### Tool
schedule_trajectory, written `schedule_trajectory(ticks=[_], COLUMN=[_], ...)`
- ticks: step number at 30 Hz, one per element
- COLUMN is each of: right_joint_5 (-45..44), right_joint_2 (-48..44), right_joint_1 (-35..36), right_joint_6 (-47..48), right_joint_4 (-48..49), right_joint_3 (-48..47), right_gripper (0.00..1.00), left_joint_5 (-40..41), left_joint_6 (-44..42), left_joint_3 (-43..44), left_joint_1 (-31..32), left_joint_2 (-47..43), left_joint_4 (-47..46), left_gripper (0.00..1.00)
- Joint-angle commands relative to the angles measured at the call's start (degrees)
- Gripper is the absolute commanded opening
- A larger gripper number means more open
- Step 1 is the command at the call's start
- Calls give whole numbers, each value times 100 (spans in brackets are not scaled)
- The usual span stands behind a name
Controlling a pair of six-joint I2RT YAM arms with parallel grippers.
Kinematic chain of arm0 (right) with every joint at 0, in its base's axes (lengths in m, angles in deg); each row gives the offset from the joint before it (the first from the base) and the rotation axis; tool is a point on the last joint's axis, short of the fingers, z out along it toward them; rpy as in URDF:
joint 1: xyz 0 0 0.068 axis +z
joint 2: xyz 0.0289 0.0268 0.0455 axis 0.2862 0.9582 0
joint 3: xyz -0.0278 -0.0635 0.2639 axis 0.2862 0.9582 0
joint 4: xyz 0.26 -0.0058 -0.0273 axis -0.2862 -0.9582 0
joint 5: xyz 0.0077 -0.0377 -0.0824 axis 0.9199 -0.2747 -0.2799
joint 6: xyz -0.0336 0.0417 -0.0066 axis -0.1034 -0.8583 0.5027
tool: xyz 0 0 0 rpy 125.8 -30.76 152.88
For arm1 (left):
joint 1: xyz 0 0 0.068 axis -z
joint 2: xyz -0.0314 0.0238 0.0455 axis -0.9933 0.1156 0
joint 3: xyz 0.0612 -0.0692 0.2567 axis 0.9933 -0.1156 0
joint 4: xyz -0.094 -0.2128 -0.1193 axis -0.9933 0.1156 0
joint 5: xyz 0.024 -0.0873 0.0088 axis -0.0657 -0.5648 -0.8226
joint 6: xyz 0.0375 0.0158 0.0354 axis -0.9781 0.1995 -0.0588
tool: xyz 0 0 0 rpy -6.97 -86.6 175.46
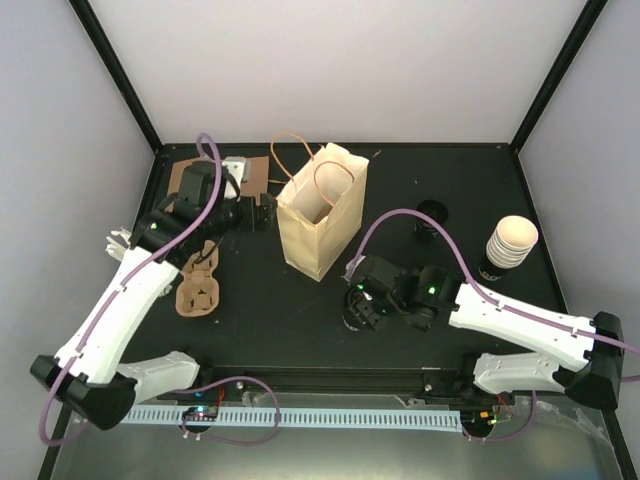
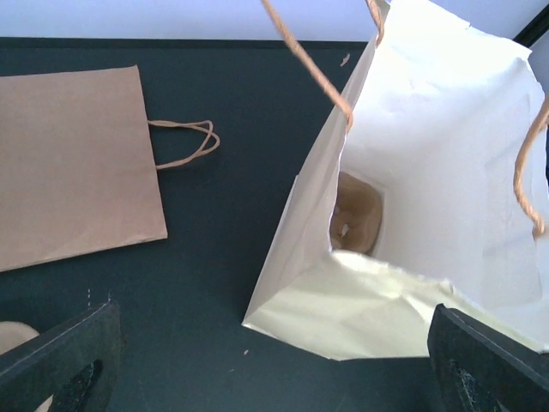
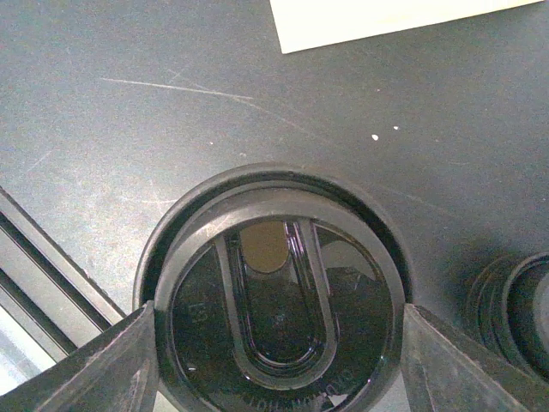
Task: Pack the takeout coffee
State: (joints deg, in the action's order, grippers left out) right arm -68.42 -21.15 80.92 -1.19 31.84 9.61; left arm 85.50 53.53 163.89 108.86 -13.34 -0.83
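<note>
Top external view, going from the left: the left gripper [image 1: 252, 216] sits just beside the paper bag [image 1: 320, 215], with its jaws wide open and nothing in them. The bag stands up between the two arms, with its mouth open. Next comes the right gripper [image 1: 360, 305], low over the table [image 1: 300, 320]. Its jaws hug a black lid [image 3: 279, 300], one on each side, so it seems to grip it. The takeout coffee cup [image 1: 515, 236] is under the lid, between those jaws. It stands up with its mouth to the top. I think the right arm is nearer, and it already has the lidded cup between its jaws
</note>
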Motion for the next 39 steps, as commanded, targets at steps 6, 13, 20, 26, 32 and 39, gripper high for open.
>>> schedule_trajectory(ticks=[6,13,20,26,32,39], right_joint_5=[-86,-97,-78,-77,-70,-60], right_joint_2=[-194,-275,-310,-325,-304,-290], right_joint_1=[-58,-66,-92,-100,-102,-105], right_joint_6=[-103,-86,-47,-8,4,-2], right_joint_4=[-36,-44,-67,-71,-63,-67], right_joint_3=[-54,-54,-97,-103,-107,-109], right_gripper=[66,66,65,65,65,64], left_joint_5=[-271,-653,-741,-554,-421,39], left_joint_6=[-614,-1148,-1190,-1255,-1288,-1106], left_joint_3=[1214,2644,3740,3838,3728,2515], left_joint_1=[-51,-58,-53,-46,-53,-47], left_joint_2=[1277,2706,3751,3798,3571,2544], left_joint_4=[248,1048,1683,1626,1495,310], left_gripper=[96,86,75,76,99,99])
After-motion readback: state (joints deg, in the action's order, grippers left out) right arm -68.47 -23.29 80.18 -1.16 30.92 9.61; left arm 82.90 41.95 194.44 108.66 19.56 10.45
